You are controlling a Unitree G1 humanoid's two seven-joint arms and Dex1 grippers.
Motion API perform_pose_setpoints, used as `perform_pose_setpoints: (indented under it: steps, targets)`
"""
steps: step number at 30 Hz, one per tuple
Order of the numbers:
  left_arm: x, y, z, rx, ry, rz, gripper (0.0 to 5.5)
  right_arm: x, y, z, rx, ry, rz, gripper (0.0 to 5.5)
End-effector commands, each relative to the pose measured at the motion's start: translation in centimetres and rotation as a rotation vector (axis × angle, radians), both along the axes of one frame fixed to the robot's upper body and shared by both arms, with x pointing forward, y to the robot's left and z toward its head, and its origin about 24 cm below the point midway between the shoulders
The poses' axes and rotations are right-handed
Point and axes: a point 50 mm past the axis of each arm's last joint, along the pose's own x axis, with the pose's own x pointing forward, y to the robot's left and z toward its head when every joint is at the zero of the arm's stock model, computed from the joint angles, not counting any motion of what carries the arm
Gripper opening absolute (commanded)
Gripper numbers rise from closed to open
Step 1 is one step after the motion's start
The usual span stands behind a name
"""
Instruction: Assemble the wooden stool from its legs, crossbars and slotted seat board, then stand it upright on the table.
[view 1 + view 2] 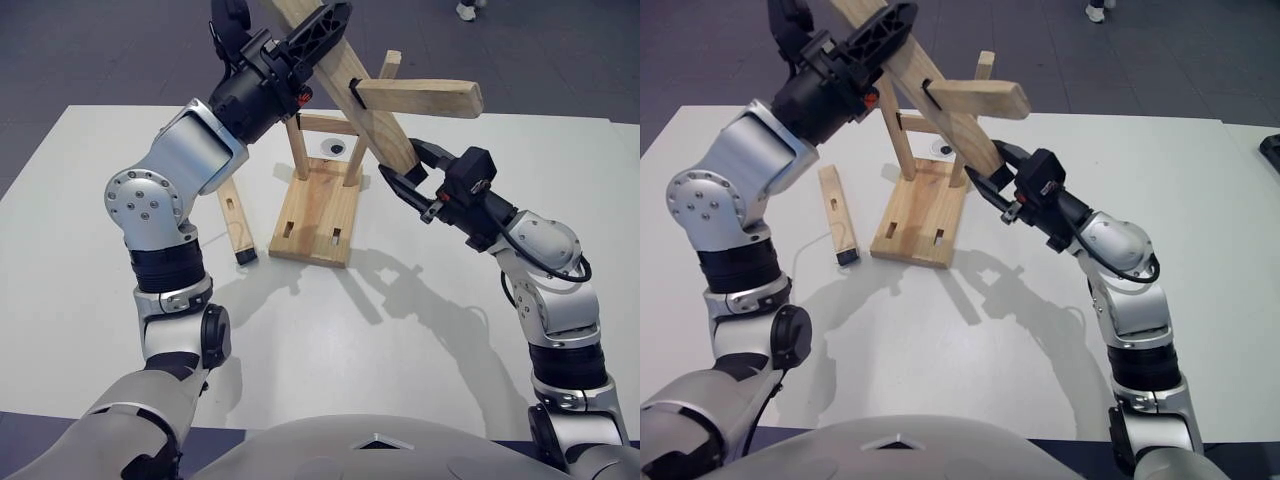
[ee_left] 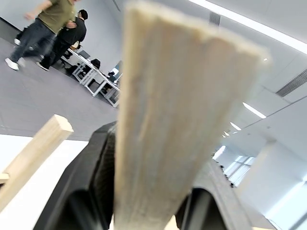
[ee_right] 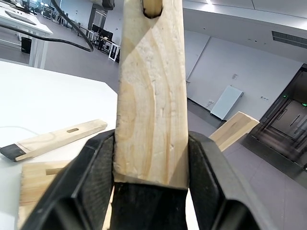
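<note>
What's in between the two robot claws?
A long wooden leg, held by left gripper and right gripper, with a crossbar sticking out sideways. The left eye view shows it.

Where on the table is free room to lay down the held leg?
Free: the table strip in front of the seat board, between left arm and right arm, and the wide part right of that arm. Crowded: around the seat board and loose leg beside it.

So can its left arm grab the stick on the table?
Probably not yet. The left gripper is shut on the long leg held in the air, with the right gripper clamping its lower end. The loose leg lies unblocked beside the seat board.
</note>
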Motion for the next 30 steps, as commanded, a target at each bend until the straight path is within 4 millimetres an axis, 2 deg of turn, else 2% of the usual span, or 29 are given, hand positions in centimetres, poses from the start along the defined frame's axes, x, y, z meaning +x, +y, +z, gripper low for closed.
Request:
perform_pose_setpoints:
  steps: [1, 3, 4, 10, 12, 16, 18, 20, 22, 26, 30]
  targets:
    - [0.2, 0.7, 0.2, 0.009, -0.055, 0.094, 1.16, 0.4, -0.4, -0.4, -0.057, 0.014, -0.020, 2.05]
    - [0.3, 0.7, -0.3, 0.022, -0.048, 0.120, 1.11, 0.4, -0.4, -0.4, -0.065, 0.013, -0.023, 2.05]
    - [0.3, 0.7, -0.5, 0.024, -0.045, 0.126, 1.10, 0.4, -0.5, -0.4, -0.070, 0.014, -0.024, 2.42]
    - [0.3, 1.3, -0.6, 0.028, -0.070, 0.198, 1.04, 0.6, -0.6, -0.9, -0.147, 0.035, -0.018, 3.21]
    - [0.2, 1.6, -0.5, 0.039, -0.090, 0.238, 1.04, 0.8, -0.8, -1.6, -0.195, 0.068, -0.023, 3.67]
    - [-1.2, 4.6, -0.4, 0.097, -0.148, 0.364, 1.04, 0.6, -3.3, -4.2, -0.316, 0.200, -0.070, 4.38]
    - [-2.4, 6.1, -0.5, 0.145, -0.153, 0.402, 1.04, 0.3, -3.6, -4.9, -0.323, 0.259, -0.049, 4.71]
    - [-3.6, 7.6, -1.1, 0.251, -0.138, 0.444, 1.04, -0.3, -3.2, -5.9, -0.356, 0.294, -0.010, 5.02]
    - [-4.3, 8.2, -1.6, 0.329, -0.109, 0.449, 1.04, -1.1, -2.8, -6.6, -0.390, 0.304, 0.012, 5.35]
    - [-4.6, 7.7, -3.6, 0.383, -0.001, 0.451, 1.04, -2.0, -1.3, -7.6, -0.404, 0.325, 0.036, 5.40]
    - [-3.4, 6.9, -6.1, 0.449, 0.091, 0.506, 1.04, -1.5, 0.2, -8.8, -0.379, 0.350, -0.007, 5.40]
